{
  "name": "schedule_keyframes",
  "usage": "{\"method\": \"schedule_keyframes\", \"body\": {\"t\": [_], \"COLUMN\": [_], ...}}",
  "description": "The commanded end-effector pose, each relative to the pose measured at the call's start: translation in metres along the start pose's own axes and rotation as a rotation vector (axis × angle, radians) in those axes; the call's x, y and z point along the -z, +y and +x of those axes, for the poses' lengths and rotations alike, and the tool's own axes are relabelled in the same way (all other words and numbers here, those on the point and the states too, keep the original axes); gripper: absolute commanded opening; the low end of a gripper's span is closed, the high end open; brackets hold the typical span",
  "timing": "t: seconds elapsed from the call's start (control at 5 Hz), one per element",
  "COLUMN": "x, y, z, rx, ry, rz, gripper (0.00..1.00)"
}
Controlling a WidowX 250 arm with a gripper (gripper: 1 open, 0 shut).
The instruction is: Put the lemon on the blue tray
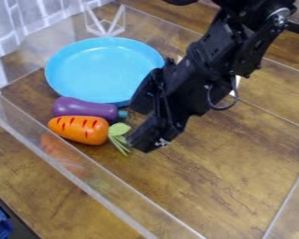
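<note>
The blue tray is a round light-blue dish at the back left of the wooden table, with nothing lying in it. The lemon is hidden; no yellow fruit shows anywhere. My black gripper reaches down from the upper right. Its tip sits low over the table, just right of the green leaves of an orange carrot. The arm's dark bulk covers the tray's right rim. The jaws are black against black, so their stance does not show.
A purple eggplant lies between the carrot and the tray. A clear plastic wall runs along the front left. White wire and cloth stand behind the tray. Bare wood stretches to the right.
</note>
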State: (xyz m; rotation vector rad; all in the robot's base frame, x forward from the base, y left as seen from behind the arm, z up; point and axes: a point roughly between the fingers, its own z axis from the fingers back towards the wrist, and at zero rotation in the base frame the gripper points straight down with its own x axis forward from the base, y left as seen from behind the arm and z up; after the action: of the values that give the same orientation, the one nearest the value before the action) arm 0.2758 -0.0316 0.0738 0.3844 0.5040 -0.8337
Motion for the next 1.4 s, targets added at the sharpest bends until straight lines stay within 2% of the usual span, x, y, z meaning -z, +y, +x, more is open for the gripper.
{"method": "schedule_keyframes", "body": {"t": [0.0,0.4,0.6,1.0,1.2], "x": [-0.009,0.001,0.006,0.012,0.010], "y": [0.006,0.005,0.005,0.019,0.020], "z": [0.006,0.029,0.039,0.044,0.039], "rx": [-0.023,0.008,0.020,0.062,0.099], "ry": [-0.056,-0.058,-0.057,-0.060,-0.063], "rz": [0.019,0.021,0.021,0.052,0.079], "gripper": [1.00,1.00,0.00,0.00,0.00]}}
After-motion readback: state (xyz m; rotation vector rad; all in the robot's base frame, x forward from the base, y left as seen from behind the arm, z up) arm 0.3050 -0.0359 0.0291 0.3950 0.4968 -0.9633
